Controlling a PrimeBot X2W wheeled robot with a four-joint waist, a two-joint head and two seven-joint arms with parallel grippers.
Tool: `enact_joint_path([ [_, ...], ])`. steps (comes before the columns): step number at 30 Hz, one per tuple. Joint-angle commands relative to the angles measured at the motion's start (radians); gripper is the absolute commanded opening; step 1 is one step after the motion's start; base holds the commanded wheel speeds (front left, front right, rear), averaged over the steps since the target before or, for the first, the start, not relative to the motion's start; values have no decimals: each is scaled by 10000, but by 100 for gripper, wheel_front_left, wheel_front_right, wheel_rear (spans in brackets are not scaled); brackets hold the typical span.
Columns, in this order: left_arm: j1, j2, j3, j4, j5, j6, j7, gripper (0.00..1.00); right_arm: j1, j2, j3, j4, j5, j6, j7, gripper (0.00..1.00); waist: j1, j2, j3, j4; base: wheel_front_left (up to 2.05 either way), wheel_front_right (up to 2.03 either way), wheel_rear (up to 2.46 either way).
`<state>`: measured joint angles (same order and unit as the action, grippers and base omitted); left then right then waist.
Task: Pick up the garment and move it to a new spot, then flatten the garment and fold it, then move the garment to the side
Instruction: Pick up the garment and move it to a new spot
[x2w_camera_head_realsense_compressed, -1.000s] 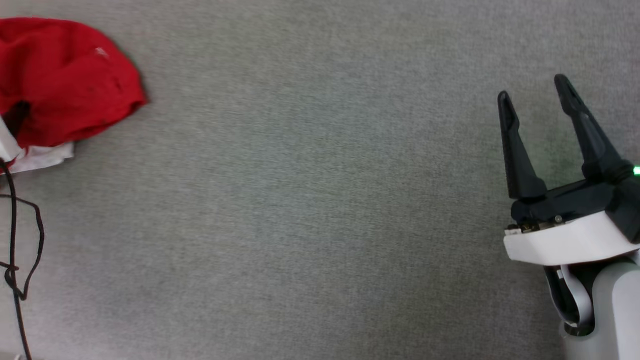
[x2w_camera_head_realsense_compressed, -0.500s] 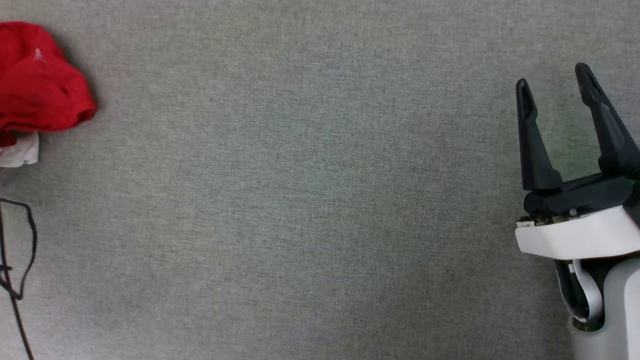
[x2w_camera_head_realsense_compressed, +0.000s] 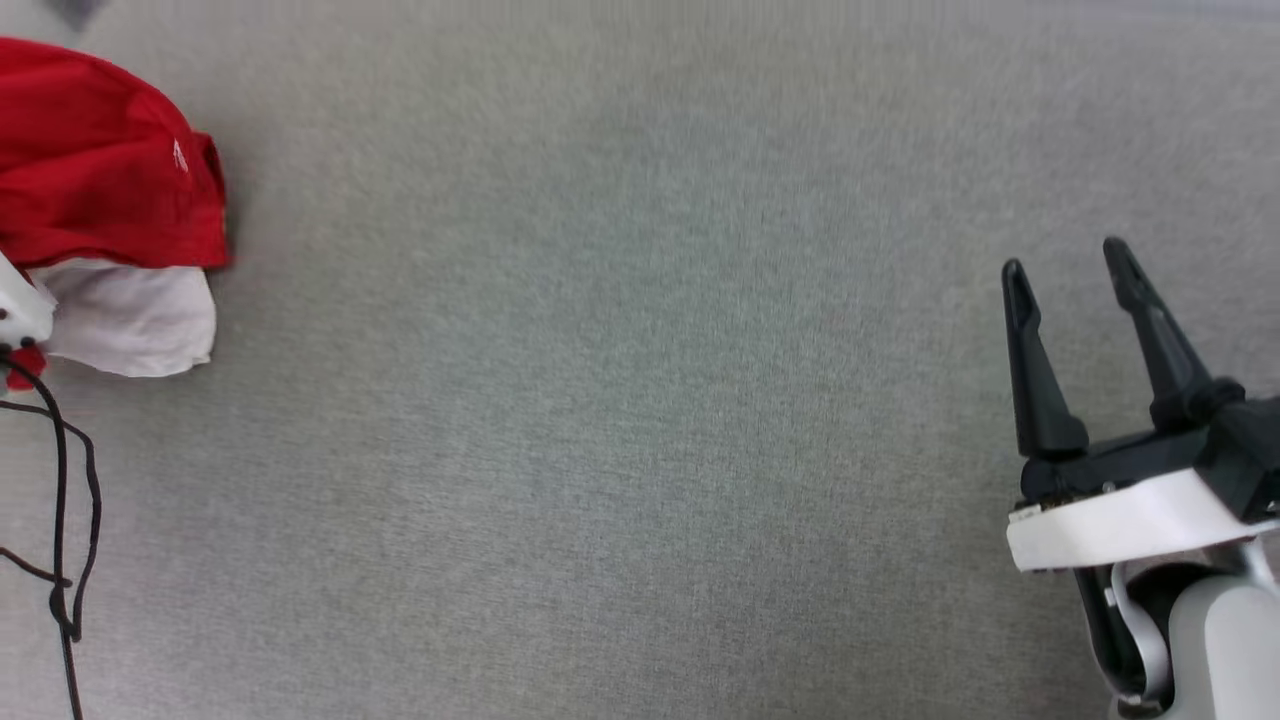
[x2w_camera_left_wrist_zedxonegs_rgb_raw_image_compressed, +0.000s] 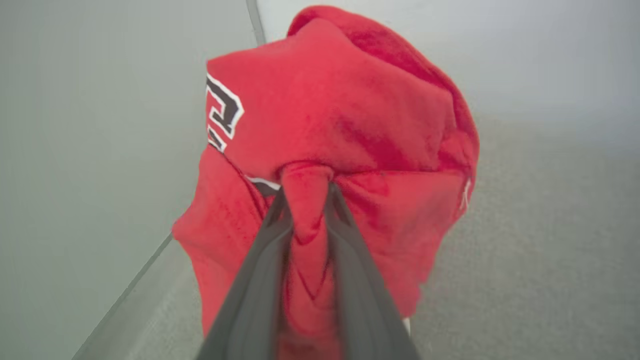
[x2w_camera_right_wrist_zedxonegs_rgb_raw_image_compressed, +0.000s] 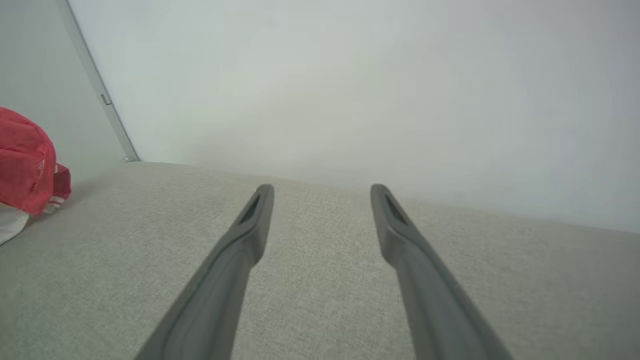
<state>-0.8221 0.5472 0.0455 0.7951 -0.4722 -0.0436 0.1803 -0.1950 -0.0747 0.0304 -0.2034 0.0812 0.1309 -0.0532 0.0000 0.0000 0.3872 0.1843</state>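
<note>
Left gripper (x2w_camera_left_wrist_zedxonegs_rgb_raw_image_compressed: 306, 192) narrow, fingers pinching fold of red jersey (x2w_camera_left_wrist_zedxonegs_rgb_raw_image_compressed: 350, 115). Jersey bunched at far left of grey fabric surface (x2w_camera_head_realsense_compressed: 640, 400). Right gripper (x2w_camera_head_realsense_compressed: 1065, 258) wide apart, empty. Black white-edged character (x2w_camera_left_wrist_zedxonegs_rgb_raw_image_compressed: 223, 112) partly hidden, unreadable.

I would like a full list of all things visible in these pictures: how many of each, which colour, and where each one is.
garment: one, red with a white sleeve and black white-edged lettering, bunched at the far left of the head view
surface: one, grey woven fabric, spread under everything
cable: one, black, looping at the left edge of the head view, below the garment
wall: one, pale grey-white, behind the surface
left claw: one, dark, shut on a fold of the garment
right claw: one, dark fingers on a white wrist, open and holding nothing, lower right of the head view
</note>
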Motion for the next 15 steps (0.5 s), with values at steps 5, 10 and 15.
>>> enact_joint_path([
  [5,432,-85,8,-180,135,-81,-1415,0,716,170,-178,197,223,-3,-83,100,0,0,-1861,8,0,0,0],
  [10,845,-330,-129,-678,305,-37,-2528,0,1312,239,-406,265,342,-3,-72,100,0,0,-2618,-126,0,0,0],
  [15,1260,-813,-415,-1422,448,15,-3165,0,1703,248,-540,302,569,-3,-35,100,0,0,-3094,-385,0,0,0],
])
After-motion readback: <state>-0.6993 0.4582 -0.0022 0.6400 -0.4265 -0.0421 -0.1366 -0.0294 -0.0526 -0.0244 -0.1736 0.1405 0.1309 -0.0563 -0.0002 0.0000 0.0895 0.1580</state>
